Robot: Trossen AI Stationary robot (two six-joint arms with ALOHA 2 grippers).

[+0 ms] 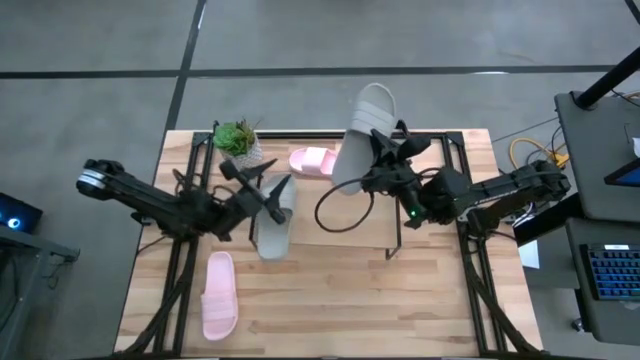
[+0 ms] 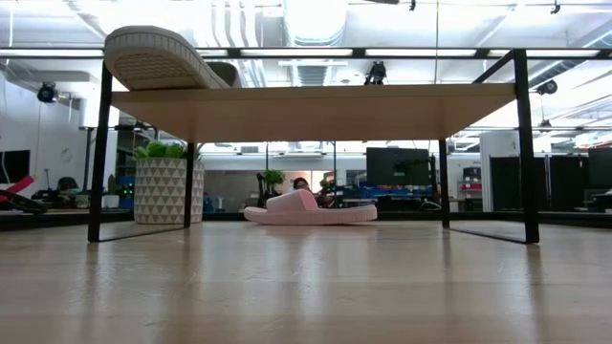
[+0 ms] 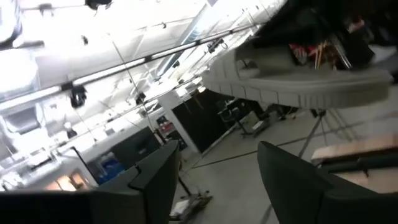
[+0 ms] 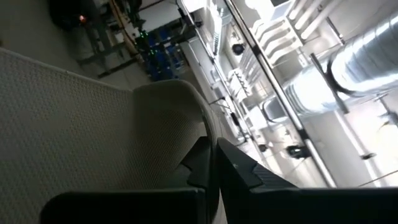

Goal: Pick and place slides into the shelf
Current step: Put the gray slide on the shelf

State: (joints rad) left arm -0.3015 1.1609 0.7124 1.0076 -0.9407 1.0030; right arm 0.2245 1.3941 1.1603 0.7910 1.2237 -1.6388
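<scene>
One grey slide (image 1: 362, 135) overhangs the shelf (image 1: 440, 135) edge, right end effector (image 1: 383, 172) clamped.

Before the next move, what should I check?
1. Right claw gripping the raised grey slide: ok, shut on it.
2. Raised grey slide flat on the shelf: not ok, it is held in the air above the board.
3. Left claw free: ok, open with nothing between its fingers.
4. Second grey slide shelved: ok, it lies on the board by the left claw.
5. Far pink slide shelved: not ok, it lies on the table behind the shelf.
6. Near pink slide shelved: not ok, it lies out on the table.
</scene>
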